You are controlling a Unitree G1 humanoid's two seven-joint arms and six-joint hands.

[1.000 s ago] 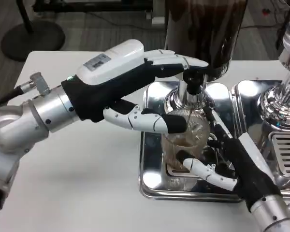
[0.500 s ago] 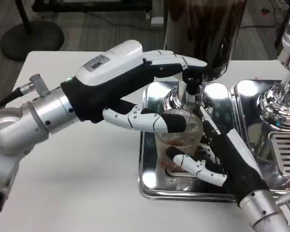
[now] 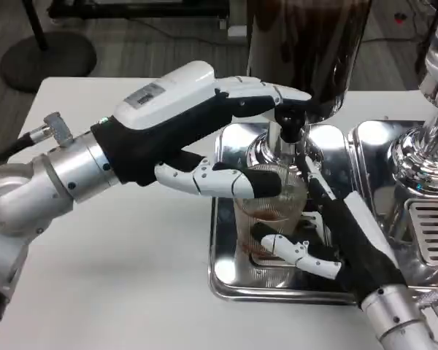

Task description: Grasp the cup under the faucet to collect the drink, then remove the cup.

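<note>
Head view, right hand (image 3: 334, 235) gripping cup (image 3: 270, 211) under faucet (image 3: 290, 125), left hand (image 3: 204, 124) open, fingers on faucet

The cup (image 3: 271, 211) stands on the drip tray (image 3: 230, 273), directly below the faucet (image 3: 290, 125). A second tray (image 3: 431, 226) lies beside it, toward the table's (image 3: 117, 277) right edge.

White table (image 3: 117, 262), 2 shiny steel drip trays (image 3: 230, 281) side by side (right one (image 3: 379, 142) partly cut off)
</note>
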